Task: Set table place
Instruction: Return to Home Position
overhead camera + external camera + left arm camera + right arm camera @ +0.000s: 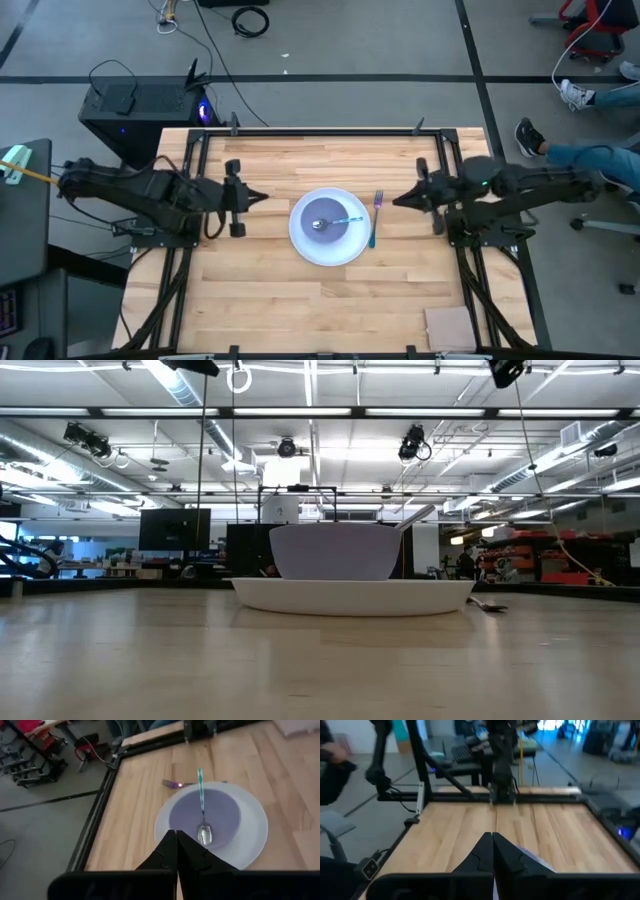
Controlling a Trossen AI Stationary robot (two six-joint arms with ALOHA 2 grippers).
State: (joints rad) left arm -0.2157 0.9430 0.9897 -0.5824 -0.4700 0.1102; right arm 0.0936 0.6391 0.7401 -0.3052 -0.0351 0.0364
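While the left tool [262, 198] and right tool [397, 200] are each shut, the spoon [336, 221] lies in the bowl [329, 235] on the plate [346, 255].

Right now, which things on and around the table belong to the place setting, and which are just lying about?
Job: plate, bowl on it, spoon in bowl, fork beside plate; left gripper and right gripper flank it, jaws shut.
Lying about: tan sheet at table corner, computer tower, floor cables.

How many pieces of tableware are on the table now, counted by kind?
White plate: 1
Lavender bowl: 1
Spoon: 1
Fork: 1
Total: 4
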